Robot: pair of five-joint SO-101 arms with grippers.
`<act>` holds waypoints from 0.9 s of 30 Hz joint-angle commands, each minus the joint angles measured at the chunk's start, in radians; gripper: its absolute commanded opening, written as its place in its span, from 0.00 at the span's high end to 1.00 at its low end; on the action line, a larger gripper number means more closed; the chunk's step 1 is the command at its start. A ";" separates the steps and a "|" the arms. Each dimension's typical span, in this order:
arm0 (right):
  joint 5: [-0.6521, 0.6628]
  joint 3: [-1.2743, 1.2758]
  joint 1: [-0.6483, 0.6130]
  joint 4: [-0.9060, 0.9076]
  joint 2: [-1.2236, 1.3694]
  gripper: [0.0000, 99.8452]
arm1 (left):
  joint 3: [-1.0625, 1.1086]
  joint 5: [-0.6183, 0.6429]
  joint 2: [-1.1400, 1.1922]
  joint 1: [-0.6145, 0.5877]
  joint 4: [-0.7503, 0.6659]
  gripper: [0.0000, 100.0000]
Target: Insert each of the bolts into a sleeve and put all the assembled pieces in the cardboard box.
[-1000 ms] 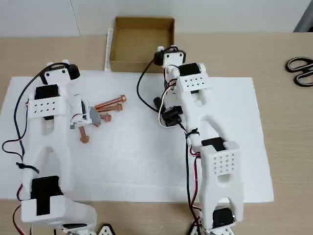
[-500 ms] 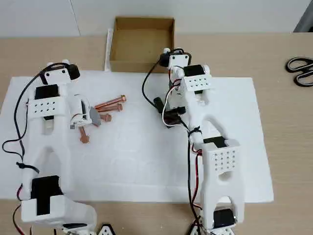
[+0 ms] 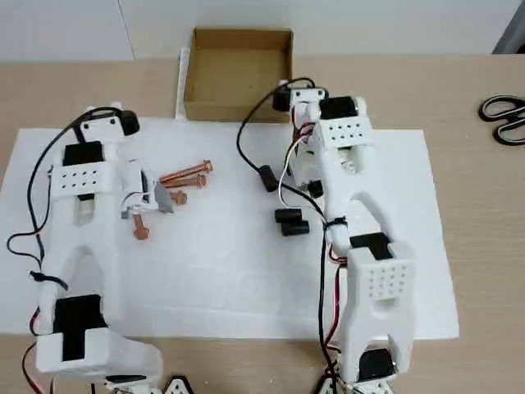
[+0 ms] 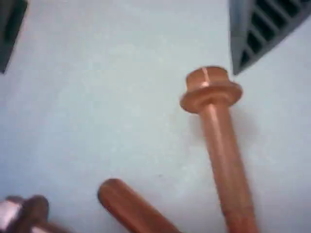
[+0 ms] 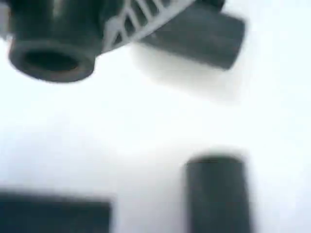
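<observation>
Several copper bolts (image 3: 184, 173) lie on the white mat beside my left gripper (image 3: 152, 198). In the left wrist view my left gripper (image 4: 131, 29) is open, its dark fingers (image 4: 265, 29) spread over a flanged bolt (image 4: 216, 131), with another bolt's end (image 4: 129, 206) nearby. My right gripper (image 3: 314, 187) hangs mid-mat, shut on a black sleeve (image 5: 51, 53). Three more sleeves lie loose: one (image 3: 267, 176) near the cable and a pair (image 3: 291, 222) closer to the front. They show below the right gripper (image 5: 73, 43) as dark cylinders (image 5: 216, 194). The cardboard box (image 3: 242, 34) stands open behind the mat.
The white mat (image 3: 221, 279) covers most of the wooden table. Scissors (image 3: 504, 119) lie at the far right edge. A black cable (image 3: 242, 139) loops from the right arm over the mat near the box.
The right arm has swung to the right and away from the box front, uncovering two sleeves on the mat. The left arm has shifted slightly toward the bolts.
</observation>
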 commanded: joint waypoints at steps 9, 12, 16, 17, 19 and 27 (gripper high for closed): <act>0.044 -0.014 0.028 0.077 -0.160 1.00 | -0.074 -0.005 0.058 0.006 0.002 0.72; 0.044 -0.014 0.031 0.079 -0.160 1.00 | -0.077 -0.003 0.140 -0.003 -0.017 0.72; 0.041 -0.012 0.027 0.081 -0.159 1.00 | -0.119 -0.008 0.204 -0.028 -0.017 0.72; 0.041 -0.012 0.025 0.081 -0.159 1.00 | -0.125 -0.008 0.204 -0.032 -0.017 0.72; 0.040 -0.012 0.025 0.081 -0.160 1.00 | -0.133 -0.009 0.201 -0.035 -0.017 0.72; 0.041 -0.012 0.025 0.081 -0.159 1.00 | -0.185 0.012 0.210 -0.072 -0.020 0.72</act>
